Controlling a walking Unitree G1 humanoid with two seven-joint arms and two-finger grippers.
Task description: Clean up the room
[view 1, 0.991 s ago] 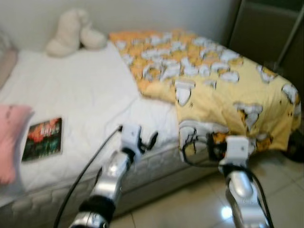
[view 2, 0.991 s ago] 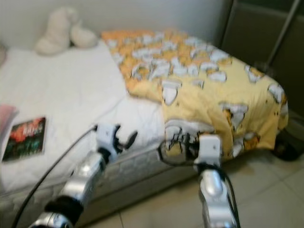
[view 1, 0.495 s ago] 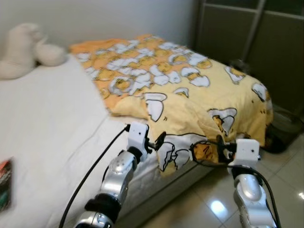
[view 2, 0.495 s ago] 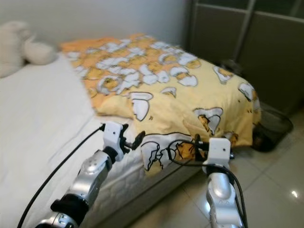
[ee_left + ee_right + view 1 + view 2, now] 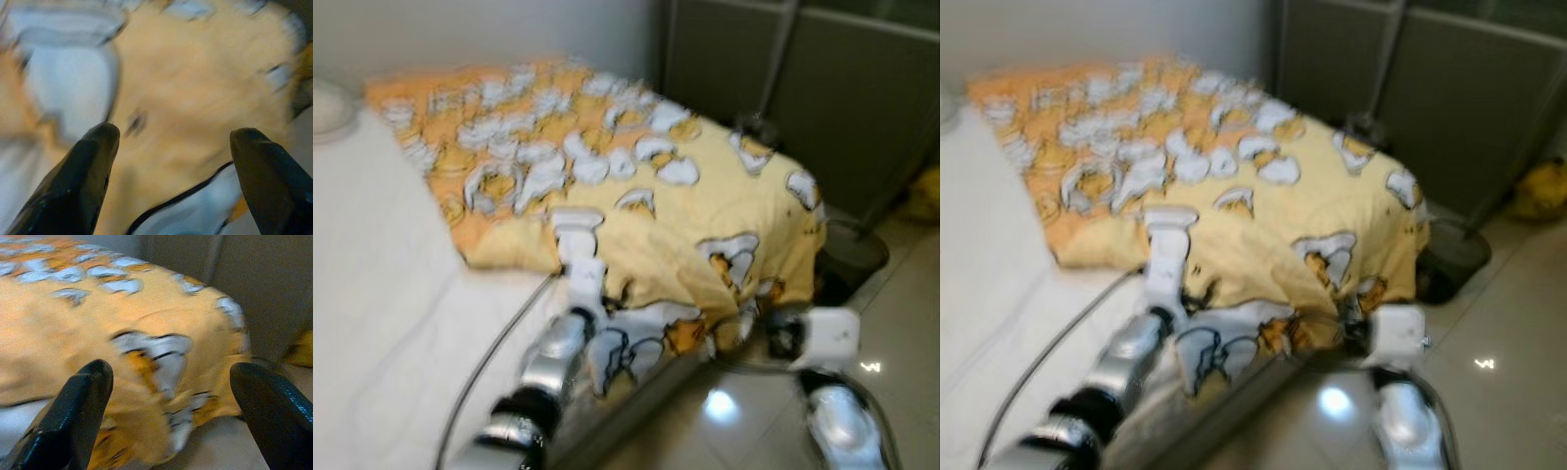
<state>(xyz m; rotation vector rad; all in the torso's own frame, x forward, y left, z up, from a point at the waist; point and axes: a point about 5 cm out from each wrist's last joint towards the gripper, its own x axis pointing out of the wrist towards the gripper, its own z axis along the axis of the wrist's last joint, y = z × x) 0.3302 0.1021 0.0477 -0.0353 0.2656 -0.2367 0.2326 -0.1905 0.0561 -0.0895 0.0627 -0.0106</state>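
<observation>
Over the bed, the crumpled yellow blanket hangs off the mattress corner, not yet straightened, with the left end effector and right end effector both wide apart, holding nothing.

The camera swings further to the right along the bed, so the book, the pink pillow and most of the plush toy are gone from the eye views. The left gripper, fingers spread, now reaches out over the yellow blanket. A dark basket and a yellow object on the floor come into view.
</observation>
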